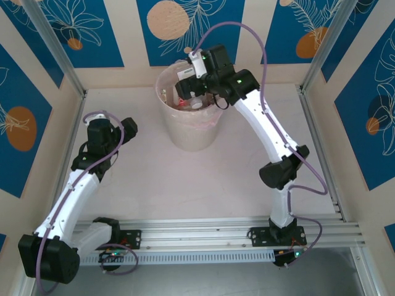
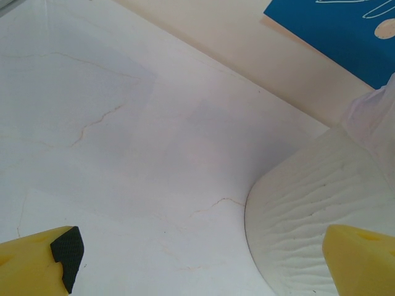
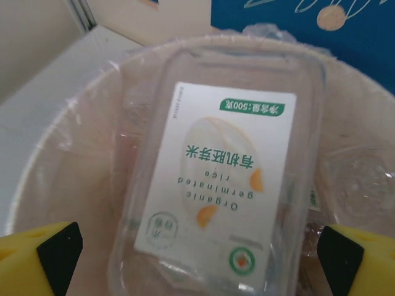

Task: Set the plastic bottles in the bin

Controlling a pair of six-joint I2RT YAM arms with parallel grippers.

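One clear plastic bottle [image 3: 216, 179] with a white label lies below the right fingers [image 3: 43, 256], in the open bin [image 3: 68, 129]; these fingers are spread wide. The left fingers [image 2: 37, 265], also spread, hold nothing above the bench [image 2: 123, 123] beside the bin wall.

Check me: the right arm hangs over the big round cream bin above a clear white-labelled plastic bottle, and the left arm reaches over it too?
Not quite. The left arm hangs over bare white table beside the big round cream bin, not over it; the top view shows this.
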